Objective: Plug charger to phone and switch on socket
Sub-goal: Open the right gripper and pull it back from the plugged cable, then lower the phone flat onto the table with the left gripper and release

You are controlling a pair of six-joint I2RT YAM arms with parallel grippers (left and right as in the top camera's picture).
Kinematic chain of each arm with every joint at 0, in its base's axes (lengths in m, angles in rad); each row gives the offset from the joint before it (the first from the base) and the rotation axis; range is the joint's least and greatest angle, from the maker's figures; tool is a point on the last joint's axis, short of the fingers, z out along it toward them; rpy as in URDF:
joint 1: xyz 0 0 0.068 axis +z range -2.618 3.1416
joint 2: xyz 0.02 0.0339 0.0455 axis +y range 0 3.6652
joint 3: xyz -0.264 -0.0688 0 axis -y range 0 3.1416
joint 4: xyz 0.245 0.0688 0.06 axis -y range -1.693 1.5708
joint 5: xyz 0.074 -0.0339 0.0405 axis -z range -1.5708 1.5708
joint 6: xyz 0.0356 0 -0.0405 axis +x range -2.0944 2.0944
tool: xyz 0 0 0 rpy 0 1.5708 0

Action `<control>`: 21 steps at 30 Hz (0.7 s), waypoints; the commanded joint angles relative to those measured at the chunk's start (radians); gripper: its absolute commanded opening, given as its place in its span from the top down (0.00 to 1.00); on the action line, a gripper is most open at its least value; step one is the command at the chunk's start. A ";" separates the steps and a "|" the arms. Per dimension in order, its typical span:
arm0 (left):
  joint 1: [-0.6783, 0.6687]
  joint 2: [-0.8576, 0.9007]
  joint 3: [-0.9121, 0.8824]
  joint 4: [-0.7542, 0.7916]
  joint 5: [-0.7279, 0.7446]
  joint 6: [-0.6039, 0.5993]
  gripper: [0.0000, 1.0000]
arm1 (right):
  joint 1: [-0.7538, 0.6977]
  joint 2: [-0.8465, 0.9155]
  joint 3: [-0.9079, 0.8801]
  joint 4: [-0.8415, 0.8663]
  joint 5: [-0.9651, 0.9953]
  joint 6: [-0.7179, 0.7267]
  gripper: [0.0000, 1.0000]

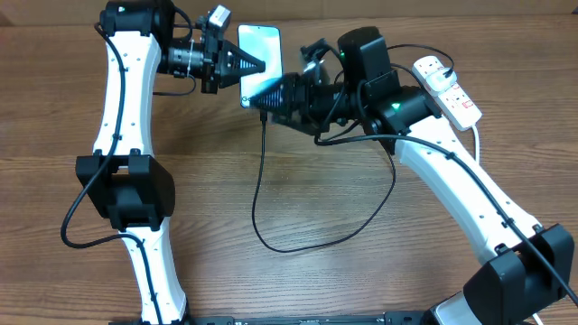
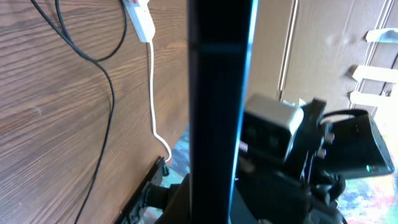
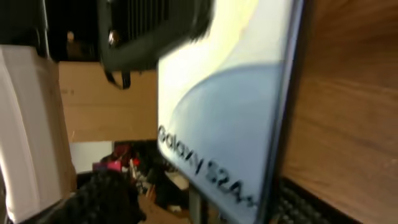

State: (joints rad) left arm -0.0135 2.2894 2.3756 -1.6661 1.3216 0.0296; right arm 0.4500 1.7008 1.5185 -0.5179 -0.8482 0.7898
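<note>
**One phone held up between two grippers, cable at its foot**

I counted two white-and-black robot arms, one slim rectangular smartphone with a lit blue-teal screen [image 1: 260, 41], one long thin black charger cable [image 1: 256, 208] and one white elongated power strip with red switches [image 1: 447, 86]. The switches were too small for me to count.

The left gripper [image 1: 262, 63] reached in from the phone's left side. Its fingers were pressed together on the phone. In the left wrist view the phone stood edge-on as a dark vertical bar down the middle of the frame, lifted off the wood.

The right gripper [image 1: 255, 94] sat at the phone's lower edge, by the "Galaxy" lettering. In its wrist view the dark ribbed fingers [image 3: 99, 199] showed at the two bottom corners, spread wide. The phone's lower edge lay between them and neither finger seemed to touch it.

The black cable ran up from a wide loop on the table to a point just under the right gripper at the phone's foot. I could not tell whether its connector sat in the port.

The power strip lay at the far right of the table, well apart from the phone, with its thick white cord [image 2: 152, 93] trailing toward the table edge.

The surface was a brown wood-grain table [image 1: 361, 271]. Beyond its edge the left wrist view showed tan board-like panels [image 2: 329, 62], and the right wrist view some blurred clutter.
</note>
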 commanded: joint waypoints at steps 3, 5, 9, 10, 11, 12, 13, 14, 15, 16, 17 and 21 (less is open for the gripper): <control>0.000 -0.004 0.006 0.053 -0.002 -0.008 0.96 | -0.014 0.010 0.015 -0.032 0.033 -0.035 0.05; 0.003 -0.004 0.006 0.075 -0.083 -0.058 0.96 | -0.015 0.010 0.015 -0.056 0.041 -0.043 0.01; -0.003 -0.004 -0.005 0.097 -0.238 -0.079 0.96 | -0.016 0.010 0.015 -0.123 0.100 -0.066 0.00; -0.006 -0.004 -0.011 0.101 -0.240 -0.079 0.96 | -0.019 0.010 0.014 -0.141 0.119 -0.067 0.00; -0.007 -0.004 -0.022 0.113 -0.241 -0.079 0.96 | -0.022 0.010 0.014 -0.164 0.141 -0.079 0.00; -0.008 -0.004 -0.031 0.126 -0.244 -0.078 0.95 | -0.027 0.010 0.014 -0.187 0.161 -0.098 0.00; -0.008 -0.004 -0.041 0.139 -0.261 -0.079 0.96 | -0.032 0.010 0.014 -0.208 0.176 -0.116 0.00; -0.008 -0.004 -0.057 0.153 -0.289 -0.079 0.96 | -0.037 0.010 0.014 -0.232 0.191 -0.131 0.00; -0.009 -0.004 -0.074 0.161 -0.308 -0.079 0.96 | -0.043 0.010 0.014 -0.255 0.205 -0.145 0.00; -0.010 -0.004 -0.097 0.174 -0.315 -0.071 0.96 | -0.049 0.010 0.014 -0.280 0.222 -0.158 0.00; -0.013 -0.004 -0.121 0.183 -0.315 -0.052 0.96 | -0.057 0.010 0.014 -0.308 0.245 -0.171 0.00; -0.029 -0.004 -0.249 0.257 -0.320 -0.011 0.96 | -0.084 0.010 0.014 -0.397 0.337 -0.172 0.00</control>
State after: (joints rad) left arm -0.0181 2.2894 2.2009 -1.4406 1.0050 -0.0200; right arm 0.3862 1.7050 1.5185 -0.8974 -0.6075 0.6506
